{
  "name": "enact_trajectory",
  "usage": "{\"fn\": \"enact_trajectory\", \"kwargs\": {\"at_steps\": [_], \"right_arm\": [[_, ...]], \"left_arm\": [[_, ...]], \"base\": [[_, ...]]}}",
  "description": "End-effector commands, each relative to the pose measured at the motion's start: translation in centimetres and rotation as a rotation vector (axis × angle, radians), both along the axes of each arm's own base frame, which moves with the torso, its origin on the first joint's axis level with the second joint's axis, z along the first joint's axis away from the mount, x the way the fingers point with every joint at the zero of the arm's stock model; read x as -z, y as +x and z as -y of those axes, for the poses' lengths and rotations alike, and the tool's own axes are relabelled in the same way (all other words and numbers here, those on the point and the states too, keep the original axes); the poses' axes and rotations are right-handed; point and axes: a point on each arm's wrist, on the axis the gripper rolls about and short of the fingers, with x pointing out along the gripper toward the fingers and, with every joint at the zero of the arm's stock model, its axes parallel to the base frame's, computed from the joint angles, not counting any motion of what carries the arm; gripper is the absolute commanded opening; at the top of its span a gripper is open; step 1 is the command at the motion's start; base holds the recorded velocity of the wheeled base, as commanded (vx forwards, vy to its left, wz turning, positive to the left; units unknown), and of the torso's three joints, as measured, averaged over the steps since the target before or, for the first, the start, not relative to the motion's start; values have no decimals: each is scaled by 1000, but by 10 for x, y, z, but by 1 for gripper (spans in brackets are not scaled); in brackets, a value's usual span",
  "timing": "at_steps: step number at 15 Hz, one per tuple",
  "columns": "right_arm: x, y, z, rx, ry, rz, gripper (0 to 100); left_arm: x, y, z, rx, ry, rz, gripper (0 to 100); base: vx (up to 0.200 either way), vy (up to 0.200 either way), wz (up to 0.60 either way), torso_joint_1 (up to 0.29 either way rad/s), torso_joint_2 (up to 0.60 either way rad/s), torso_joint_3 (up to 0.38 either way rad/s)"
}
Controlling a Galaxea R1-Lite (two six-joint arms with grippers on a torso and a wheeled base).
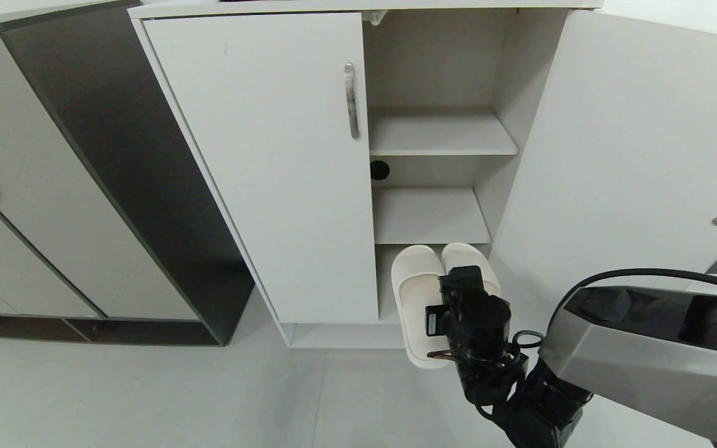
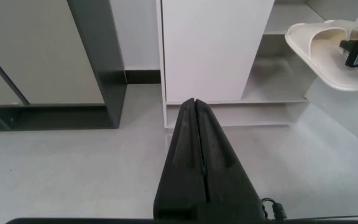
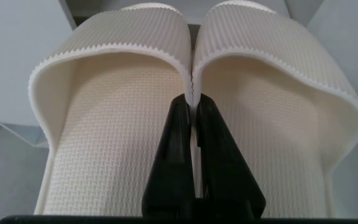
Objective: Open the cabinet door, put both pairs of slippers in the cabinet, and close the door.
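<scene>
My right gripper (image 1: 458, 280) is shut on a pair of cream slippers (image 1: 417, 298), pinching their inner edges together; the fingers (image 3: 182, 143) clamp the seam between the two slippers (image 3: 123, 112). The pair hangs toes forward at the mouth of the white cabinet's (image 1: 259, 162) lowest compartment, heels sticking out over the floor. The cabinet's right door (image 1: 632, 162) stands swung wide open; its left door with a metal handle (image 1: 350, 99) is closed. My left gripper (image 2: 194, 118) is shut with nothing in it, low over the floor, left of the cabinet opening; the slippers (image 2: 325, 53) appear beyond it.
Two bare shelves (image 1: 439, 134) sit above the lowest compartment. A second grey and dark cabinet (image 1: 84, 186) stands to the left. Grey tiled floor (image 1: 178, 398) spreads in front of both cabinets.
</scene>
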Motion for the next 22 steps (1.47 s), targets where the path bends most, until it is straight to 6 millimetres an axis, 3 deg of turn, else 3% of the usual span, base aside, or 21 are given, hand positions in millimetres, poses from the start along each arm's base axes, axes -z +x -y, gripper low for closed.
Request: {"fn": "enact_trajectory", "kwargs": {"at_steps": [1, 14, 18, 22], "right_arm": [[0, 1, 0, 1, 1, 0, 0], [0, 2, 1, 6, 21, 3, 0], [7, 5, -1, 7, 39, -12, 0], [3, 38, -2, 50, 44, -5, 0]], "left_arm": [[0, 0, 0, 0, -1, -2, 0], [0, 0, 0, 0, -1, 0, 0], [0, 0, 0, -2, -4, 0, 0], [0, 0, 0, -2, -4, -2, 0]], "base": [[0, 0, 0, 0, 0, 0], [200, 0, 0, 2, 5, 0], [0, 0, 0, 0, 0, 0], [0, 0, 0, 0, 0, 0]]}}
